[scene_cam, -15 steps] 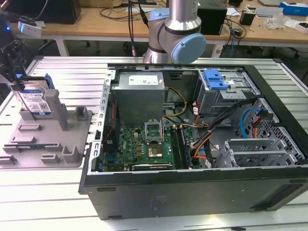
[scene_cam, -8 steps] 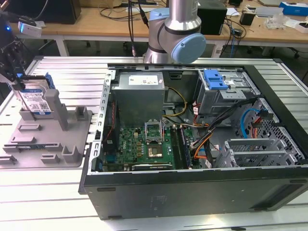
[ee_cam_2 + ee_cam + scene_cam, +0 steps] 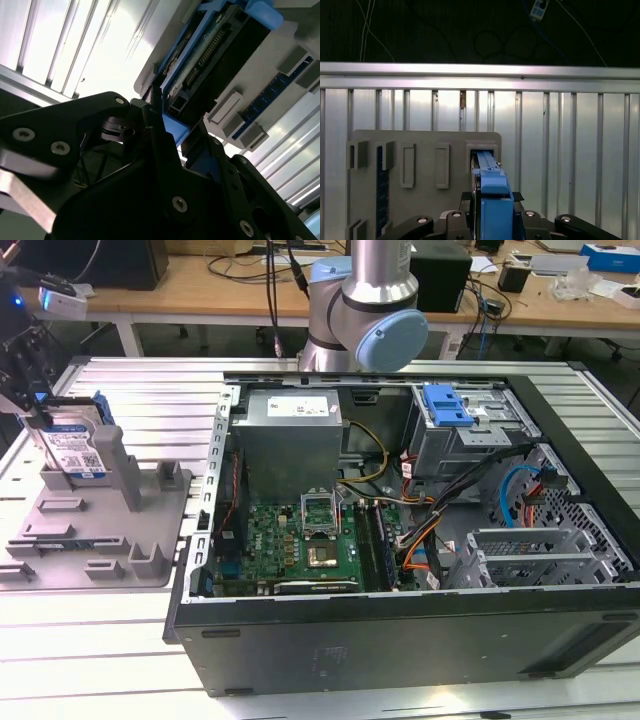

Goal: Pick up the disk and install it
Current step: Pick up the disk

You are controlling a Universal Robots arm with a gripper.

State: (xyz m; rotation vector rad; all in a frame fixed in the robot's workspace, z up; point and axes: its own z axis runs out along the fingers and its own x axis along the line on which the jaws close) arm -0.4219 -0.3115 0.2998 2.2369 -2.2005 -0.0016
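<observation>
The disk (image 3: 75, 448), a silver drive with a white-and-blue label in a blue carrier, stands on edge in a slot of the grey holder tray (image 3: 100, 535) at the exterior view's left. My gripper (image 3: 35, 405) is at its top edge. In the first wrist view the blue carrier edge (image 3: 492, 187) runs between my black fingers (image 3: 470, 200), which press on both sides, and its far end sits in the tray's slot (image 3: 482, 147). The second wrist view shows the disk (image 3: 210, 55) from its connector end, with my gripper (image 3: 170, 131) shut on the carrier.
An open computer case (image 3: 400, 640) lies at centre and right, with a motherboard (image 3: 300, 545), a power supply (image 3: 290, 435) and a grey drive cage (image 3: 470, 440) topped by a blue latch (image 3: 447, 405). The arm's base (image 3: 365, 310) stands behind it. Ribbed aluminium table (image 3: 130, 390) surrounds everything.
</observation>
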